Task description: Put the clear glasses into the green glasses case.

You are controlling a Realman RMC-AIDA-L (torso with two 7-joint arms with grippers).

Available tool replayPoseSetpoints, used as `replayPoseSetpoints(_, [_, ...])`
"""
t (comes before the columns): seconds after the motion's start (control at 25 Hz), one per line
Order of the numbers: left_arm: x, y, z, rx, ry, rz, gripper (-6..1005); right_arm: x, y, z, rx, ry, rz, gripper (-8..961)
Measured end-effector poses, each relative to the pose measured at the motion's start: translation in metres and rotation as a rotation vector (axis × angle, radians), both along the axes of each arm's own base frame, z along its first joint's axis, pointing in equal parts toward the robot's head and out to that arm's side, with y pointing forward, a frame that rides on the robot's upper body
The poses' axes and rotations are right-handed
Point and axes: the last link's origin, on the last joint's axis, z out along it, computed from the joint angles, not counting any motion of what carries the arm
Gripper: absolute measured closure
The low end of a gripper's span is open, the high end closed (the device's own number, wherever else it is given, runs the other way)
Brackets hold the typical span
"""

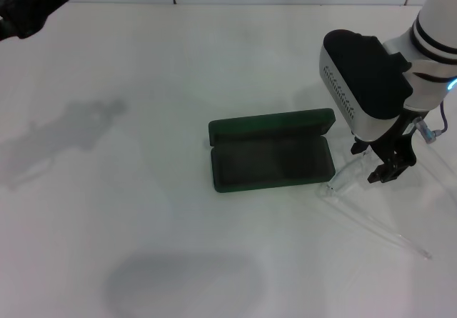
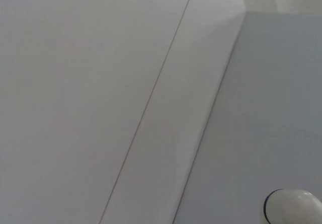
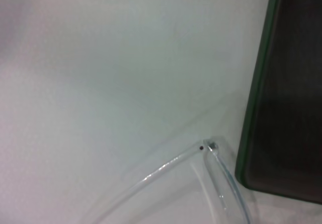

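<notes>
The green glasses case (image 1: pixel 271 155) lies open in the middle of the white table, lid laid back on the far side, dark lining facing up. The clear glasses (image 1: pixel 348 179) are just to the right of the case, one thin arm stretching out toward the front right. My right gripper (image 1: pixel 389 169) hangs directly over the glasses' right part, at or just above the frame. The right wrist view shows the clear glasses' hinge (image 3: pixel 207 146) beside the green glasses case's rim (image 3: pixel 256 103). My left gripper (image 1: pixel 28 3) is parked high at the far left corner.
The white table (image 1: pixel 143 189) carries nothing else; shadows fall at the left and at the front. A tiled wall edge runs along the back. In the left wrist view, only the wall and a white rounded part (image 2: pixel 292 209) show.
</notes>
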Motion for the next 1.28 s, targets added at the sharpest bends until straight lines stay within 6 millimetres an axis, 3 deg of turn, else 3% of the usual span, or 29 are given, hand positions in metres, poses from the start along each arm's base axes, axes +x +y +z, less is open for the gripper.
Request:
replayPoseSetpoints(0.44, [-0.002,-0.002,0.000,0.001,0.000,0.007,968,0.002,0.001,-0.003,-0.008,-0.010,-0.021,505])
replayPoseSetpoints(0.68, [-0.004,-0.003,0.000,0.002,-0.003,0.012,968,0.002,0.000,-0.003,0.005,0.003,-0.035,713])
replayPoseSetpoints(1.0, [-0.007,-0.005,0.001,0.006,-0.009,0.024,967,0.001,-0.002,-0.005,0.002,0.026,-0.042,775])
replayPoseSetpoints(1.28, [-0.010,-0.007,0.001,0.010,-0.015,0.031,967,0.002,-0.020,0.005,-0.040,0.026,-0.072,832])
